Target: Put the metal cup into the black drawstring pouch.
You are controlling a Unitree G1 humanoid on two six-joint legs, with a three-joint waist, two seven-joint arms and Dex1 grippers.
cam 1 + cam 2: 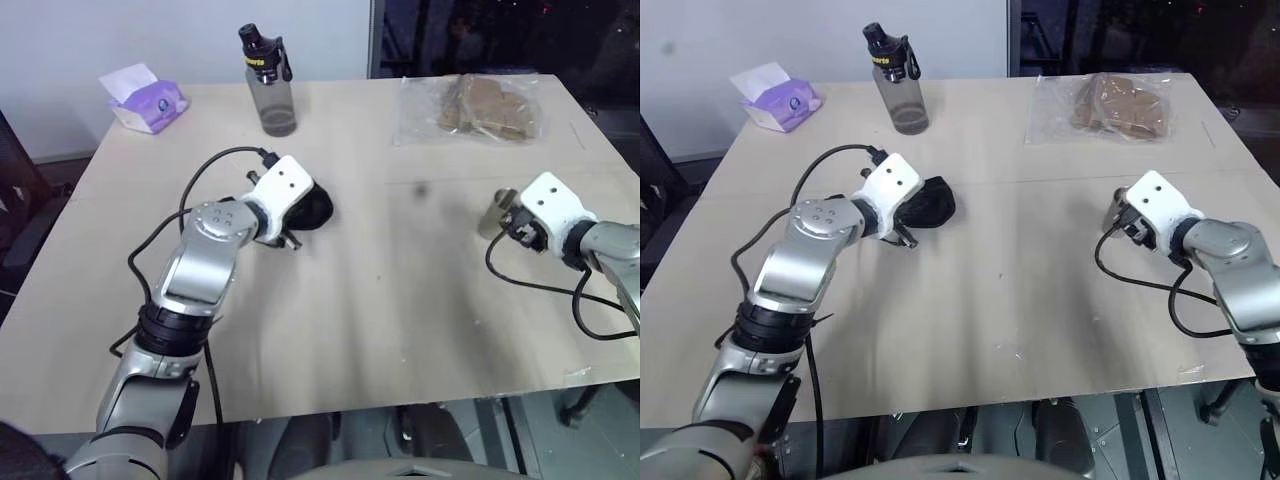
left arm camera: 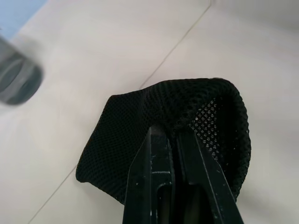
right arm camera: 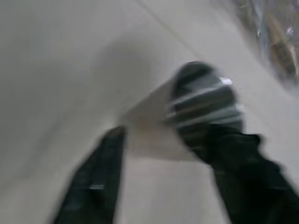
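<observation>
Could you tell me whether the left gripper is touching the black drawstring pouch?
Touching. The left wrist view shows the left gripper with its jaws shut, pinching a fold of the black drawstring pouch fabric.

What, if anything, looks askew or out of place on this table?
The metal cup stands upright, its mouth facing the right wrist camera, with the right gripper's fingers on either side of it. The black drawstring pouch is bunched up where the left gripper pinches it. Nothing looks spilled or damaged.
</observation>
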